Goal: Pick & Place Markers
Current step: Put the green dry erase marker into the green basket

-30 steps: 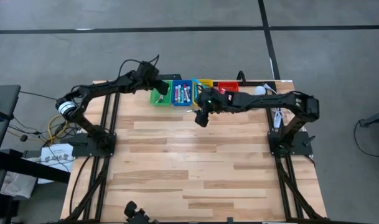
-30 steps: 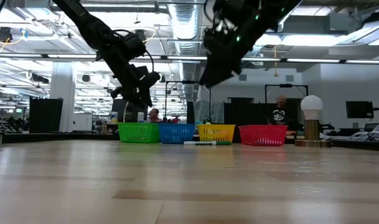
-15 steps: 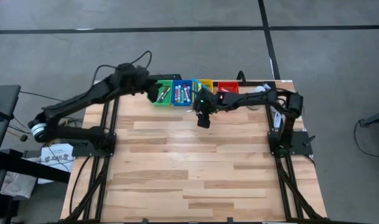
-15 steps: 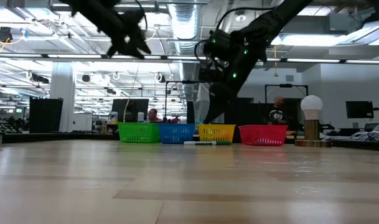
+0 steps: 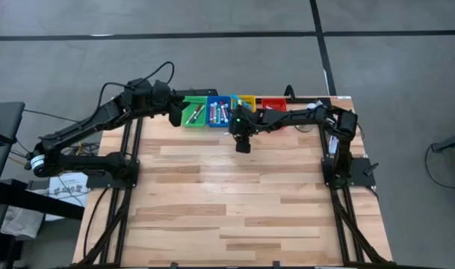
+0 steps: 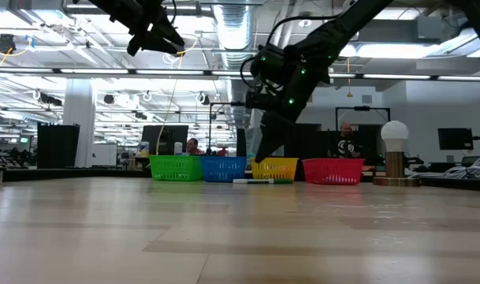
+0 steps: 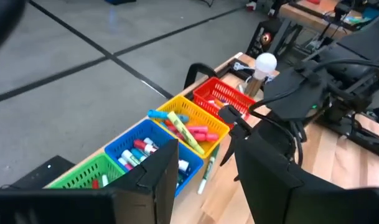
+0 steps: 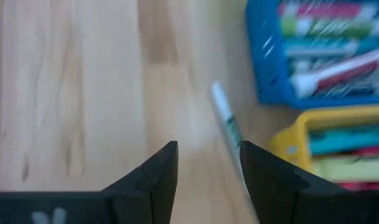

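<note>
Right tool (image 8: 205,168), fingers parted and empty, hangs above a white-and-green marker (image 8: 225,121) lying on the tabletop (image 5: 234,194) beside the blue bin (image 5: 218,112) and yellow bin (image 5: 246,101) at the far edge. Left tool (image 7: 205,168), parted, empty, raised near the green bin (image 5: 193,114).

Four bins (image 5: 228,110), one loose marker (image 8: 226,124)
</note>
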Robot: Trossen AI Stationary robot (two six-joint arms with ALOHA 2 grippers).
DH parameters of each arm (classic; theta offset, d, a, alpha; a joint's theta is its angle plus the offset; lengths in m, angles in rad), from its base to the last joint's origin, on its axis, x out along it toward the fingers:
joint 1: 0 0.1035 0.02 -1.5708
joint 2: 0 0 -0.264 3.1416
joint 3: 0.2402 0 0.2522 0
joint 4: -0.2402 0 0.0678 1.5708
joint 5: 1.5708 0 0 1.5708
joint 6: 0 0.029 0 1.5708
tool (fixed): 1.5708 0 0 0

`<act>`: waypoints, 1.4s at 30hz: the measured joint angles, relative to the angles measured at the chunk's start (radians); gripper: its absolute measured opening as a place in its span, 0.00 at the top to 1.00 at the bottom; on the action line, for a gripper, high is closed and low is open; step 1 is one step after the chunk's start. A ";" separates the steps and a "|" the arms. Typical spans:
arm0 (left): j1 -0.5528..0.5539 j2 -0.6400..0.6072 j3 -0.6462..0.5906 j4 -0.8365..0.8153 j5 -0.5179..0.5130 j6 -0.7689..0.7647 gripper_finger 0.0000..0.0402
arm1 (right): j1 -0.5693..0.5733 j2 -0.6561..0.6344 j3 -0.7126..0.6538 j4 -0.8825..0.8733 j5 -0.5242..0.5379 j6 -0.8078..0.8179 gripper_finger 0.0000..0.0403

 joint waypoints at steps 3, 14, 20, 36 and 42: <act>-0.001 0.002 0.000 -0.024 0.000 0.000 0.61 | -0.007 0.064 0.089 -0.057 -0.009 -0.005 0.60; -0.032 0.000 0.000 -0.033 0.000 -0.003 0.62 | -0.015 0.225 0.312 -0.249 -0.002 -0.088 0.63; -0.037 0.000 0.000 -0.035 0.000 -0.002 0.62 | -0.041 0.224 0.314 -0.283 -0.006 -0.112 0.64; -0.037 0.000 0.000 -0.035 0.000 0.000 0.62 | -0.019 0.266 0.317 -0.331 0.031 -0.187 0.66; -0.037 0.000 0.000 -0.035 0.000 -0.002 0.62 | 0.007 0.268 0.314 -0.381 0.025 -0.175 0.73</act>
